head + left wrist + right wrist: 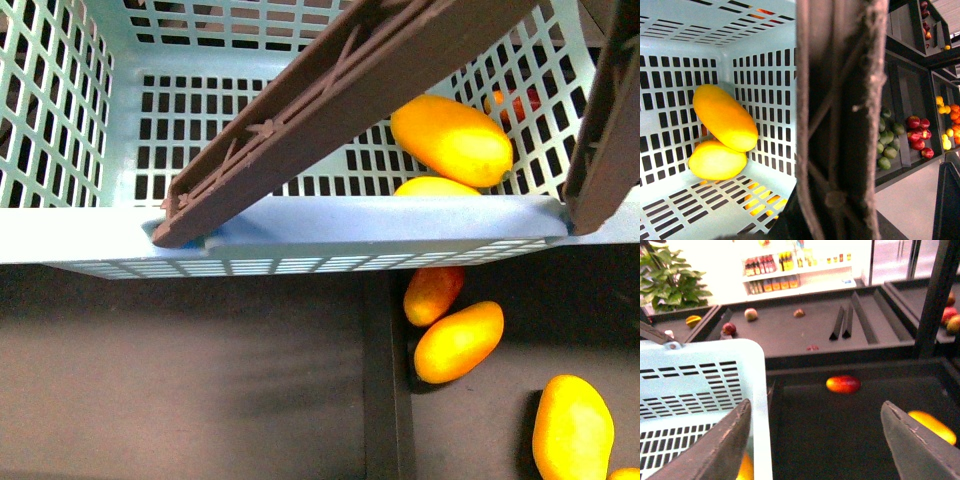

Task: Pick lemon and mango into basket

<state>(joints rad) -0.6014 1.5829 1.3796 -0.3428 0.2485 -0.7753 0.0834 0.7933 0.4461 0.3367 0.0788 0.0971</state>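
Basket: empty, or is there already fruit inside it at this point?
Not empty. The basket holds two yellow-orange fruits: a mango leaning on a rounder yellow fruit, both against a slotted wall in the left wrist view.

The right end effector (817,440) shows in its wrist view with its 2 dark fingers (722,442) spread wide apart and nothing between them. No arm appears in the front view. In the left wrist view, no part of the left end effector can be made out, so its state cannot be told.
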